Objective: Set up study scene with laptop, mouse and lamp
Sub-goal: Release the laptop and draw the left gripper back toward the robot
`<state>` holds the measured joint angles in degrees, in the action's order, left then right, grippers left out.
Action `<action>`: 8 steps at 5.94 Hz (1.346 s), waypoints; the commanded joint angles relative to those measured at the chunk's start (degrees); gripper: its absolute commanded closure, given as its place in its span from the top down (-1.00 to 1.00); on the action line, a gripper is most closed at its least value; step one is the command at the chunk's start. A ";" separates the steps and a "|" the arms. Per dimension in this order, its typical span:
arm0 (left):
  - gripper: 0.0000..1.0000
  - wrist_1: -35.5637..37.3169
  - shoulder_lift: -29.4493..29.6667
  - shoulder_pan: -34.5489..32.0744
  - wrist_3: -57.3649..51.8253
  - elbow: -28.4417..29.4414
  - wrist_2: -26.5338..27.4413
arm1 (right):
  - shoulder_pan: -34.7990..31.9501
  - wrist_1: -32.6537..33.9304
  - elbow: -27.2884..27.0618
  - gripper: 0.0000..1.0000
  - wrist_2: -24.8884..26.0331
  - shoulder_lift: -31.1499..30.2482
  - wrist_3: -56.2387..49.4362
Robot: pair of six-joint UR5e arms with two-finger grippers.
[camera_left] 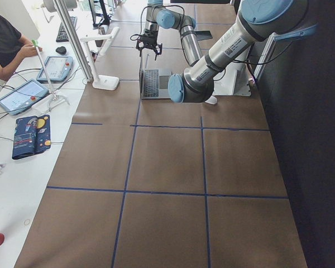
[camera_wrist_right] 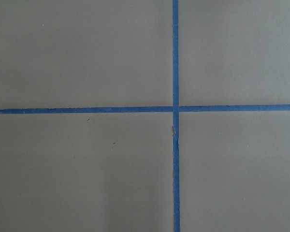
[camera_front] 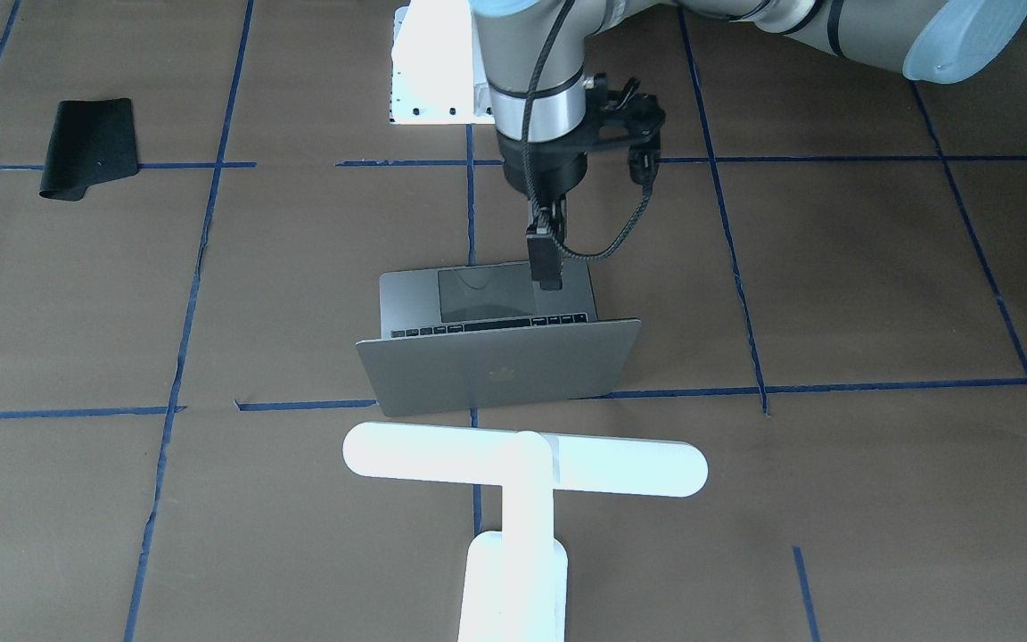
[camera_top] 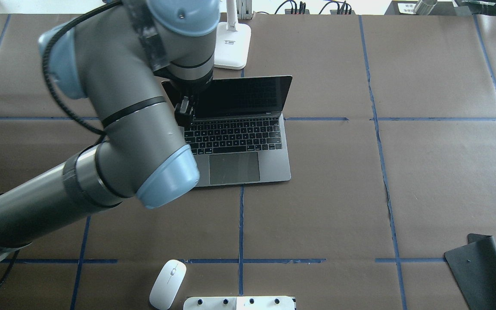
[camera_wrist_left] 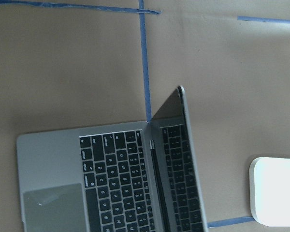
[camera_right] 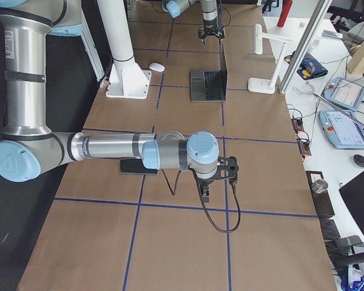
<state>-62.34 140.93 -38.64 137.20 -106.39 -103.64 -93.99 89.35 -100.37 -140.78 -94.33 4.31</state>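
**Lamp (camera_front: 522, 468) crowding an open screen while the mouse is lying far off**

Lamp and laptop (camera_front: 500, 367) are sitting just beside each other at the table's middle, with the lamp's base beyond the raised lid on the operators' side. Over the laptop's hinge end, on the robot's left, the left gripper (camera_front: 548, 272) is hovering with its fingers apart and gripping nothing. Out by the black mat (camera_top: 480, 267), the right gripper (camera_right: 205, 190) is hanging over bare paper; it is spread open. Beside the white robot mount (camera_top: 239, 302) the mouse (camera_top: 168, 284) is lying well apart from the laptop, so it is looking like the piece not yet placed.

Trouble is most likely coming from two places. A careless drop or sweep by the left gripper is risking a knock on the screen edge, which could be pushing the lid back against the lamp stem and tipping it. And in reaching for the mouse, the pads are facing a low, smooth, rounded shell that is liable to squirt out sideways.
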 commanded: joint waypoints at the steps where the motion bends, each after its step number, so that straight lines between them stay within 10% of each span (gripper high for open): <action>1: 1.00 0.99 -9.58 1.36 -11.03 -14.23 -0.95 | 3.43 -0.05 -6.55 1.00 0.41 -2.50 8.74; 3: 1.00 4.57 -13.83 5.41 -24.37 -20.67 -0.95 | 12.20 -0.14 -14.90 1.00 4.52 -5.24 19.45; 6: 1.00 4.50 -17.50 9.00 -31.34 -26.54 -0.95 | 30.91 -30.63 -16.43 1.00 12.09 -18.39 44.05; 8: 1.00 4.42 -18.49 12.17 -32.27 -27.81 -0.51 | 42.59 -37.72 -16.43 1.00 15.76 -22.80 53.73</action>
<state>-57.86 122.89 -28.02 105.29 -133.66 -104.41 -57.59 55.67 -116.83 -127.57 -114.70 52.83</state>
